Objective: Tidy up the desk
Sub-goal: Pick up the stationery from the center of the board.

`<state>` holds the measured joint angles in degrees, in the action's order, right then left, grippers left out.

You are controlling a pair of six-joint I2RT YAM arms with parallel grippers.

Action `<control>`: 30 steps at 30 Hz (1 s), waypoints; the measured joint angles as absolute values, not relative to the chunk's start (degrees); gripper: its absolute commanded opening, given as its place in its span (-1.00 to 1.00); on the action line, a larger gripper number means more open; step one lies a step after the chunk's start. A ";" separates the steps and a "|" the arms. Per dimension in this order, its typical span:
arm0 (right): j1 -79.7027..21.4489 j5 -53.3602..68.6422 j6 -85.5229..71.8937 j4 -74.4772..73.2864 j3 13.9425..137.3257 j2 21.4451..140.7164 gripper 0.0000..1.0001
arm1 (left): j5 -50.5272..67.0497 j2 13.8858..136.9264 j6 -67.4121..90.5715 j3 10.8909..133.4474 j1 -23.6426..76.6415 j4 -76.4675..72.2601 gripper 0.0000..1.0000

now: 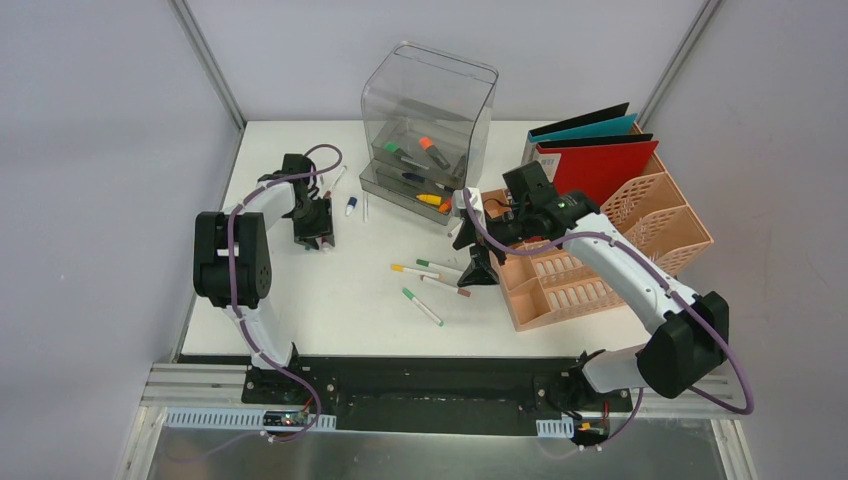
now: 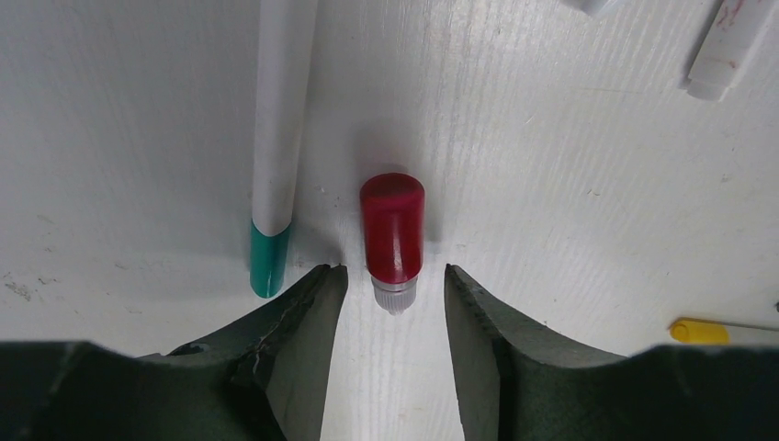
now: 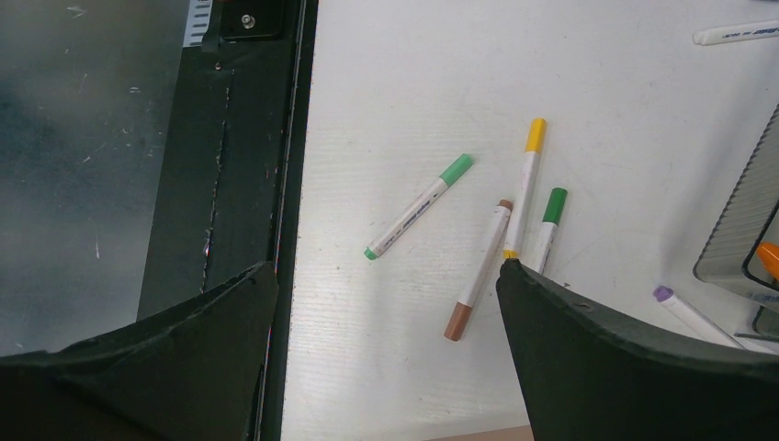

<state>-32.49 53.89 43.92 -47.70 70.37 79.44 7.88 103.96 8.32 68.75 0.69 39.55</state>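
Squarely ahead, a red marker cap (image 2: 392,225) lies on the white desk (image 2: 570,184) (long axis running straight away), its near end between the parted, empty jaws of the left gripper (image 2: 392,280).

A: How does the left arm (image 1: 235,250) stand?

B: It rises from its base, bends sharply at the elbow and reaches forward on the left side. The wrist points almost straight down. Its jaws are parted by a moderate gap, and they grip nothing.

A: And the right arm (image 1: 620,265)?

B: It stretches from its base on the right towards the middle, with the wrist tilted down. Its jaws stand wide apart, with nothing held between them.
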 measured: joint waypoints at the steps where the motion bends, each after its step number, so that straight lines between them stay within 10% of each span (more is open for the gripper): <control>1: -32.49 53.89 43.94 -47.72 70.37 79.46 0.85 | 7.99 103.96 8.32 68.75 0.69 39.55 -0.09; 18: -32.49 53.87 44.12 -47.83 70.37 79.55 0.85 | 4.84 104.97 8.19 69.54 5.37 40.86 -0.97; 30: -32.49 53.84 44.58 -47.92 70.37 79.88 0.85 | 15.16 99.53 8.10 67.51 6.44 37.95 -1.00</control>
<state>-32.49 53.84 44.58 -47.92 70.37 79.88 15.16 99.53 8.10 67.51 6.44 37.95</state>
